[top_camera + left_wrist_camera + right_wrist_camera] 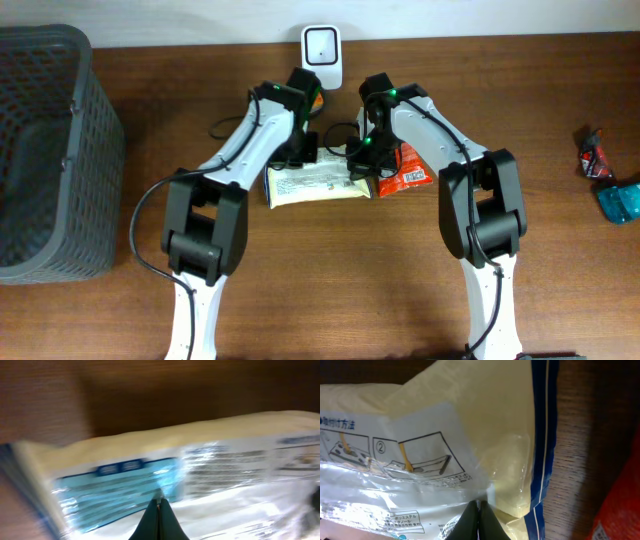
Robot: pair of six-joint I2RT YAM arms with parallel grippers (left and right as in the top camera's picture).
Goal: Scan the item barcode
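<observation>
- Far left: dark mesh basket (50,150) at the left edge of the tabletop (540,90). A strip of bare wood lies between it and the left arm.
- Left hand (160,507): fingers closed tip to tip, tips against the wrapper of the cream packet (315,185). Cannot tell whether any film is pinched. The left wrist view is blurred. It shows a light-blue panel and blocks of print, none readable.
- Cream packet: lies flat in the centre between the two arms, long side running left to right. Its right end is touching or overlapping the red packet (405,170).
- White scanner (322,45): stands at the far edge, behind the packet and between the two wrists, dark window facing the arms. A band of open wood separates it from the packet.
- Right hand (479,509): fingers shut, tips meeting at the creased clear film near the packet's blue-trimmed end. Hold not confirmed.
- Right wrist view, readable: Japanese characters, line-drawn instruction panels, and a circled 2.
- Red packet: white lettering, too small to read.
- Right of the right arm: wide bare wood.
- Near the right edge: a small red-and-black wrapper (594,155) with a teal item (620,200) just in front of it, both well apart from the arms.
</observation>
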